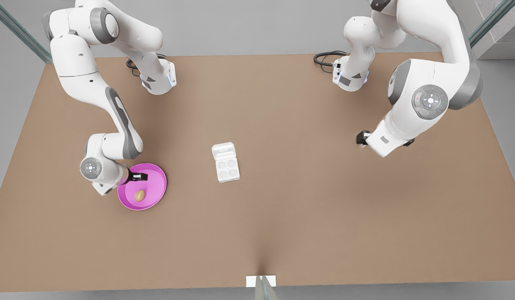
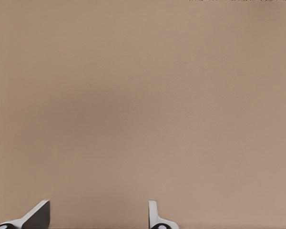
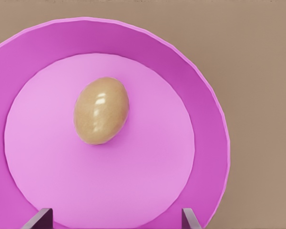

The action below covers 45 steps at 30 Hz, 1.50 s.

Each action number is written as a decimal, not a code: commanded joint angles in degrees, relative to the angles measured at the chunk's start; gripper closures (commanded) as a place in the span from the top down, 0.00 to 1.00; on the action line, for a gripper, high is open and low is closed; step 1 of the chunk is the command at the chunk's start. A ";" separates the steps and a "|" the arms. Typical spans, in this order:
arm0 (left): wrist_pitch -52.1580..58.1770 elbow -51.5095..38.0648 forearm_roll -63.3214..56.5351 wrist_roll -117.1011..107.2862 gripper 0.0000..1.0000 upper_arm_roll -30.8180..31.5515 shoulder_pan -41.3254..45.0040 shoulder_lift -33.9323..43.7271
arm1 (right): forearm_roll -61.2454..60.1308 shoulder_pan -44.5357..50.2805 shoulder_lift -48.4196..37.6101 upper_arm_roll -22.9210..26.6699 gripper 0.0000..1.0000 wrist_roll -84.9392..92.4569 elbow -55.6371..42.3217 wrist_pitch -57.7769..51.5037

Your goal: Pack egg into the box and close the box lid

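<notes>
Egg (image 1: pixel 140 195) lies on pink plate (image 1: pixel 155 198) (box (image 1: pixel 226 162) open).

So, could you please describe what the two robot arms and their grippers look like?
Both arms are glossy white rounded shells with grey joint bands and round grey end caps. Black cables coil at their bases. The right gripper and left gripper look black in the front view, with dark fingers and pale fingertips.
</notes>
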<state>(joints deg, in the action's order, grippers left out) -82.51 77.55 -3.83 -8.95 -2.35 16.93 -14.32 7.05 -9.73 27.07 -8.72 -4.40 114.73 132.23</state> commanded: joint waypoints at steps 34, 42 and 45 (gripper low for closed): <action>0.51 -0.03 -0.82 -3.80 1.00 0.51 0.21 0.08 | 5.17 -1.35 3.78 -1.21 1.00 -18.97 -0.12 10.07; 0.51 -0.03 -0.82 -3.71 1.00 0.42 0.21 0.17 | 4.64 -1.52 7.30 -2.44 1.00 -19.59 -4.95 9.28; 0.51 -0.03 -0.82 -3.80 1.00 0.42 0.21 0.17 | 4.64 -1.61 7.91 -2.44 0.94 -19.59 -4.86 9.19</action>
<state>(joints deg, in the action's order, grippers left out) -81.98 77.55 -4.62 -12.44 -1.88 17.13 -14.21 11.86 -11.28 34.84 -11.12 -21.21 109.88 141.89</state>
